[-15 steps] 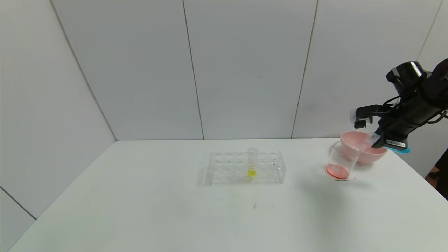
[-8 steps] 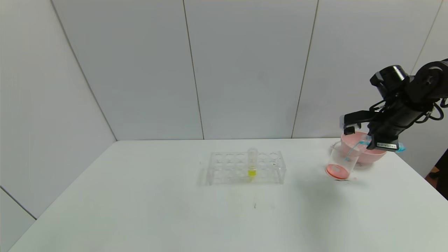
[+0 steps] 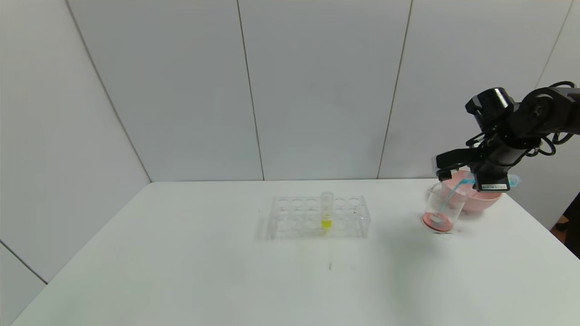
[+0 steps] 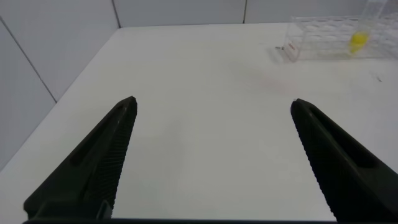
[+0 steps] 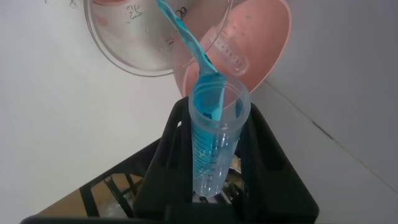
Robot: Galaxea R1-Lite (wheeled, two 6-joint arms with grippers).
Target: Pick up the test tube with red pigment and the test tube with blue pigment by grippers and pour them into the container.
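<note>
The test tube with blue pigment [image 5: 214,140], light, slick and fragile, is clamped at mid-body by the right gripper [image 5: 214,180] above the container [image 3: 442,206]; the left gripper [image 4: 211,155], far from it, is spread.

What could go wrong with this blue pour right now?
The right gripper holds the blue tube tipped, and its thin stream arcs into the beaker. Any wobble could send it onto the table or into the pink bowl right behind. The beaker looks light, so brushing its rim might tip the red liquid out.
</note>
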